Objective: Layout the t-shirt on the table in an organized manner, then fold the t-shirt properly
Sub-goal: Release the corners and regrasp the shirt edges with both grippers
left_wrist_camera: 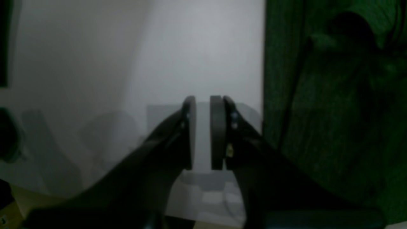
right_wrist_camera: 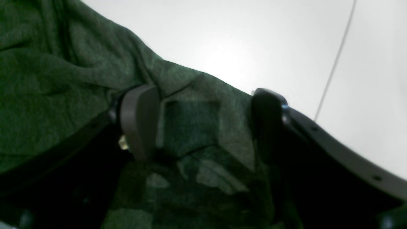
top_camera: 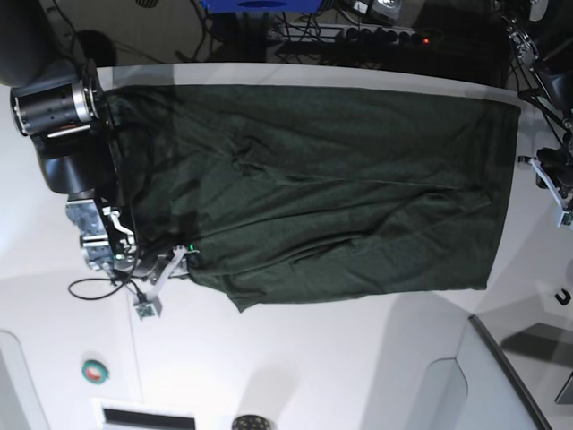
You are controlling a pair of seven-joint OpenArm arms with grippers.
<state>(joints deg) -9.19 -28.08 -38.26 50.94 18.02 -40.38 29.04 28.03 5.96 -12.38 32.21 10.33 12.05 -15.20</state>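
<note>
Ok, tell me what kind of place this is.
Probably a robotics lab or test bench: a big white table with a t-shirt spread on it, a robot arm mounted at its edge, and cables and a power strip behind.

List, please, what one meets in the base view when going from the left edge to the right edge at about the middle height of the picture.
Bare table → right arm with its gripper at the shirt's edge → t-shirt spread wide → bare table again → left arm at the right edge.
</note>
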